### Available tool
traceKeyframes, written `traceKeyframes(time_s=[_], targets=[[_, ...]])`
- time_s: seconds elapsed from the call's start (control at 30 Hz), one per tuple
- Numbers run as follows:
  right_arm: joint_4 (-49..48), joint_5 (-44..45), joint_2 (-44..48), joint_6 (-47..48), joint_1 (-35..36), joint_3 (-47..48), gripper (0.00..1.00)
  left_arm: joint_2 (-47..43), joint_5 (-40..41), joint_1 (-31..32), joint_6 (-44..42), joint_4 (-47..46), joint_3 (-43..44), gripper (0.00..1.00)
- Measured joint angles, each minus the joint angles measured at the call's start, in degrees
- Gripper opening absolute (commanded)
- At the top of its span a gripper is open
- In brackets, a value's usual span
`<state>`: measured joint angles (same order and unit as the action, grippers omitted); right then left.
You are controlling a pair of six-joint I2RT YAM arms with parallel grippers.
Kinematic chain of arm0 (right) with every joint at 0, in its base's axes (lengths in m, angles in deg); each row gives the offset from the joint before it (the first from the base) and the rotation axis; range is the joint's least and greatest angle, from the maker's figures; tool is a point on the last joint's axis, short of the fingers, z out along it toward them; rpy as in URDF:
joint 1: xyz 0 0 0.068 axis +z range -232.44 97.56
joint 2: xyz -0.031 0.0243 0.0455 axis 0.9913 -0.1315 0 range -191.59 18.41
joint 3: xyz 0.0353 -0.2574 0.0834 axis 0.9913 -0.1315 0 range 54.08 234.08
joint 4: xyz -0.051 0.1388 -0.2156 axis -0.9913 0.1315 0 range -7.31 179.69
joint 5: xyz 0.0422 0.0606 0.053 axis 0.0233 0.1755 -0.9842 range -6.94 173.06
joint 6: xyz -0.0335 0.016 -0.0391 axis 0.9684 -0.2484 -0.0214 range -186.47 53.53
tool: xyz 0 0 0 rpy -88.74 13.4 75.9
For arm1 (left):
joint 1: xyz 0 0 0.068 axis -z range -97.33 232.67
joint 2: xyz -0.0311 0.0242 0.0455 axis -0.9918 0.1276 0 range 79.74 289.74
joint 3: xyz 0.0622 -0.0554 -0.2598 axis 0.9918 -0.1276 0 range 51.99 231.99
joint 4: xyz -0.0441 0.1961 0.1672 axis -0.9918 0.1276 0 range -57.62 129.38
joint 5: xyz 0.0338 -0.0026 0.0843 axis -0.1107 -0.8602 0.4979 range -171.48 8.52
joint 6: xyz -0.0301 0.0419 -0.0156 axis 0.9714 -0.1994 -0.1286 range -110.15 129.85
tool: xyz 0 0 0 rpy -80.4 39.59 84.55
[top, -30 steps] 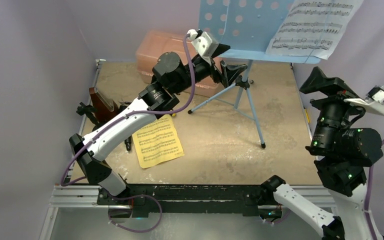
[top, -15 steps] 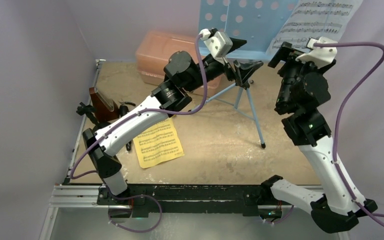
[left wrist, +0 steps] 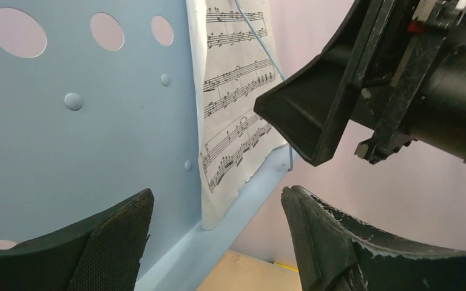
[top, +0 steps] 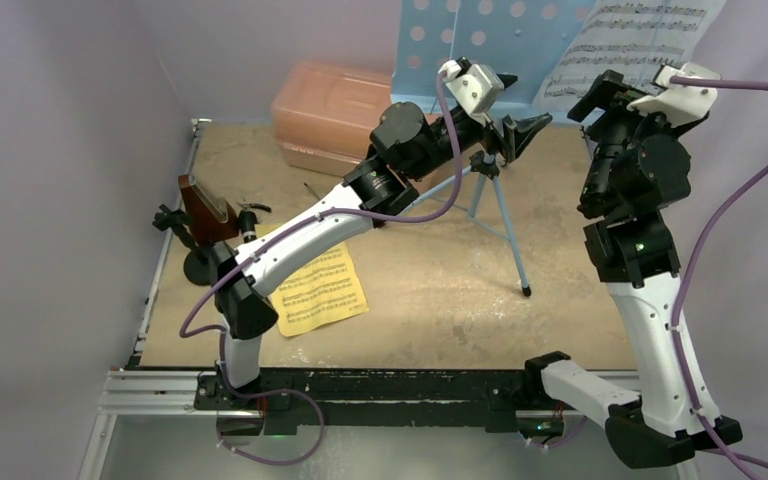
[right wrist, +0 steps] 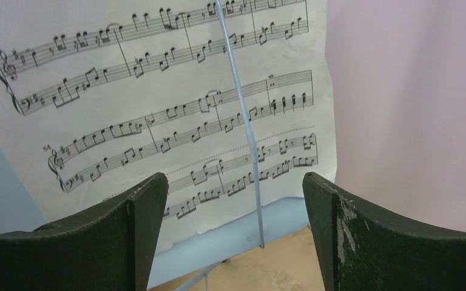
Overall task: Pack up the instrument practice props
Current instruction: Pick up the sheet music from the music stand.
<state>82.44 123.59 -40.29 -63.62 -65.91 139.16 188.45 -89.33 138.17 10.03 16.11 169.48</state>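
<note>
your left claw [top: 516,128] is up by the light-blue music stand [top: 460,45], jaws apart and nothing between them. through its wrist cam you're looking between the two fingers at the perforated desk and the lower corner of the white sheet-music page [top: 645,45]. that page rests on the stand's bottom ledge, over on the right part of the desk.

your right claw [top: 600,95] is spread wide too and gripping nothing. it's raised just in front of that same white page, near its lower edge. on its own cam the staves fill the gap between the fingers, and a thin blue wire runs down over the paper. can't tell whether either claw actually touches the paper or the stand. the two claws are near each other, and the right one pokes into the top right of the left wrist cam.

the stand sits on its tripod [top: 500,215] toward the far side of the table [top: 440,290]. the yellow sheet-music page [top: 320,290] lies flat on the near left, beside the left arm. the brown metronome [top: 203,205] stands at the left edge. the black pipe with round base [top: 196,266] is just beside the metronome. the pink case [top: 335,105] is at the far edge, a little left of the middle.
</note>
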Motion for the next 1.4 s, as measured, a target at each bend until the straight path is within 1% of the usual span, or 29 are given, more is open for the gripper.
traceKeyframes(time_s=[0.13,0.4,0.63,0.77,0.8,0.83,0.87,0.97,1.4], targets=[[-0.02,-2.75,-1.53,-1.38,-2.58,1.90,0.76,2.19,1.05,0.00,-0.04,-1.25,1.62,0.75],[0.09,-9.88,-4.70,-5.70,-8.28,2.08,0.64,6.34,2.16,0.00,-0.07,-4.92,4.55,0.71],[-0.94,-15.28,-4.96,-7.87,-13.33,-0.17,0.51,8.70,2.32,0.20,-0.50,-8.09,5.20,0.69],[-2.78,-18.40,-4.26,-8.83,-15.32,-2.84,0.30,9.27,2.36,0.31,-0.87,-9.05,5.20,0.65],[-3.39,-19.39,-4.09,-9.09,-15.61,-3.52,0.22,9.40,2.36,0.28,-0.90,-9.40,5.22,0.65],[-3.89,-20.26,-3.85,-9.38,-15.80,-4.24,0.10,9.53,2.38,0.28,-0.90,-9.68,5.22,0.64],[-4.22,-20.81,-3.63,-9.29,-15.87,-4.79,0.01,9.70,2.38,0.28,-0.92,-9.90,5.27,0.63],[-5.51,-21.46,-2.51,-9.16,-16.50,-6.73,0.00,10.12,2.75,0.26,-1.18,-10.23,5.60,0.61],[-7.04,-24.22,-0.85,-8.24,-16.61,-8.63,0.00,12.22,2.95,0.31,-2.03,-13.03,7.19,0.60]])
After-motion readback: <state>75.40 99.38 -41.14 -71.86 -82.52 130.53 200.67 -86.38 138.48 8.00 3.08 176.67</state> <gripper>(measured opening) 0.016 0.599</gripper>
